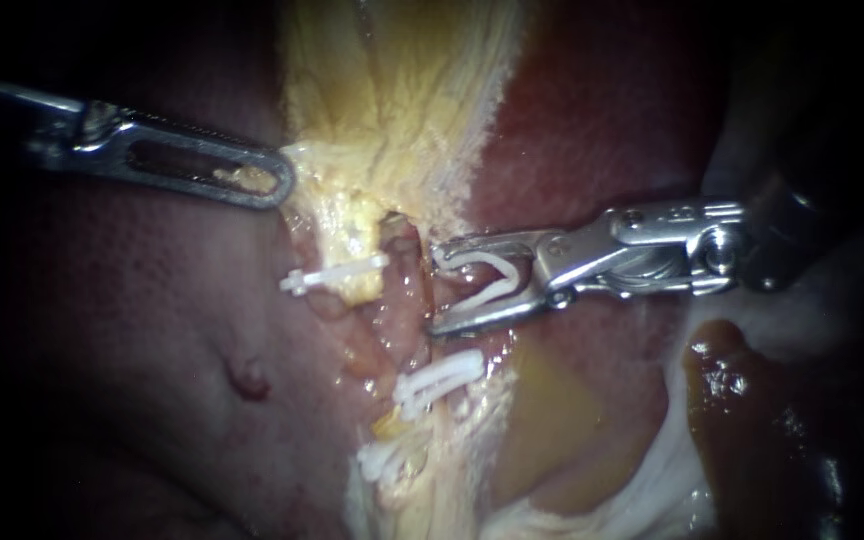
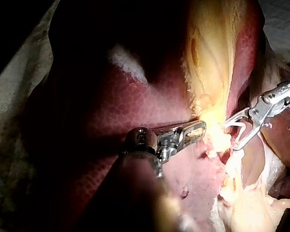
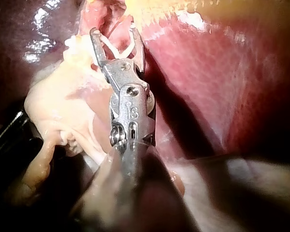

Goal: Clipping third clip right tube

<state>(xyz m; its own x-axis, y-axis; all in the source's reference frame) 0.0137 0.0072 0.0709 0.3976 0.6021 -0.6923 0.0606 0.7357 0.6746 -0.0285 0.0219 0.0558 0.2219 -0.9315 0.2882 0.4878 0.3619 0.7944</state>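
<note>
My right instrument (image 1: 435, 288) grips an open clip (image 1: 487, 283) in spread jaws — the right tube (image 1: 407, 262), upright, lies just ahead. My left instrument (image 1: 285, 178) clenches yellow tissue (image 1: 392, 100).

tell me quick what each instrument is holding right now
left instrument: shut on yellow tissue
right instrument: holding a clip, the clip itself open

We see one bare stretch on the right tube (image 1: 404, 262), between the upper clip (image 1: 337, 272) (seated on the neighbouring tube, it seems) and the lower clip (image 1: 439, 380). Our right instrument (image 1: 434, 288) lies over open liver (image 1: 602, 130), its jaws spread wide and holding a loaded clip (image 1: 487, 292). Yellow tissue (image 1: 392, 100) and our left instrument (image 1: 282, 180) crowd the upper side.
</note>
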